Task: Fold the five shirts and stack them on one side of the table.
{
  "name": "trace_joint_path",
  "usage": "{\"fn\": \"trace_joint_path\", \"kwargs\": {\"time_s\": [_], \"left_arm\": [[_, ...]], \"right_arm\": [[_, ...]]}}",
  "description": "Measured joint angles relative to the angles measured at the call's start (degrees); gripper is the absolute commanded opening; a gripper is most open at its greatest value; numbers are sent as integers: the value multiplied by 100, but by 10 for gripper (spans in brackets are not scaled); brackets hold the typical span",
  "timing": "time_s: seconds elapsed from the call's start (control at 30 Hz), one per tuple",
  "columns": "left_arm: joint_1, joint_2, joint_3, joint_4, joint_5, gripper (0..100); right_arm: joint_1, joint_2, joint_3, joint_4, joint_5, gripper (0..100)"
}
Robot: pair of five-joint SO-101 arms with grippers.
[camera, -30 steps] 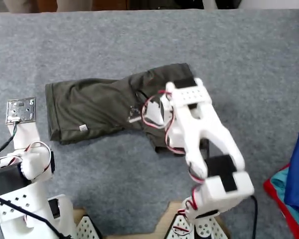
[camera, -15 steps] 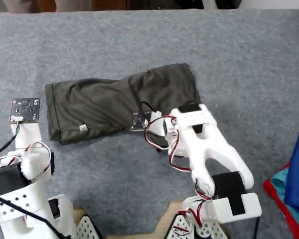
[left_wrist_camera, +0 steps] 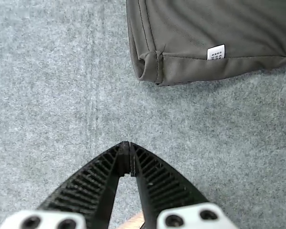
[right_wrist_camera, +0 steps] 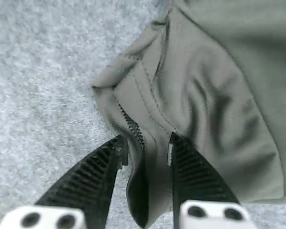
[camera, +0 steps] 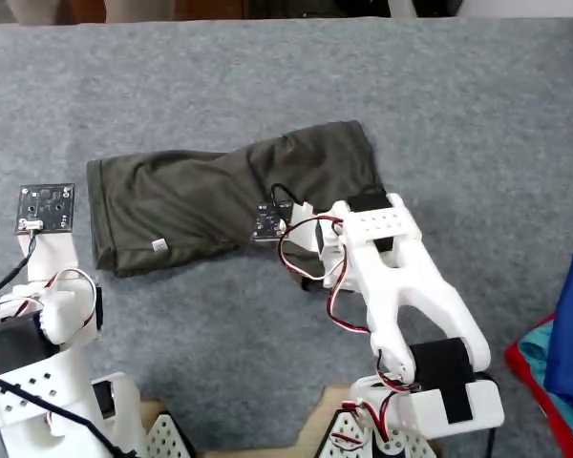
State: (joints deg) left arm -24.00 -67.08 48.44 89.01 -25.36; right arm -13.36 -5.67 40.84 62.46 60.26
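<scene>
The right gripper [right_wrist_camera: 147, 145] is straddling the hem of the shirt [camera: 201, 205] mid-frame, jaws parted, apparently to pinch a fold. The left gripper [left_wrist_camera: 128, 160] is hovering clenched and empty, lower left.

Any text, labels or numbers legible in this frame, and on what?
On the olive shirt, a white tag: dark marks, too small to read.
On the left arm, a circuit board: markings too small to read.
No other text is visible.
</scene>
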Motion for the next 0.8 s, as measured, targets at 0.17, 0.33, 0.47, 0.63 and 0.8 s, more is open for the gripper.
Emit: {"fn": "trace_joint_path", "kwargs": {"time_s": [0.17, 0.33, 0.47, 0.63, 0.8], "left_arm": [[0, 0, 0, 0, 0, 24], [0, 0, 0, 0, 0, 24], [0, 0, 0, 0, 0, 24], [0, 0, 0, 0, 0, 24], [0, 0, 0, 0, 0, 24]], "right_arm": [[0, 580, -44, -255, 0, 163], [9, 879, -264, -290, 0, 163], [9, 897, -281, -281, 0, 163], [9, 949, -343, -141, 0, 158], [18, 958, -360, -141, -9, 27]]}}
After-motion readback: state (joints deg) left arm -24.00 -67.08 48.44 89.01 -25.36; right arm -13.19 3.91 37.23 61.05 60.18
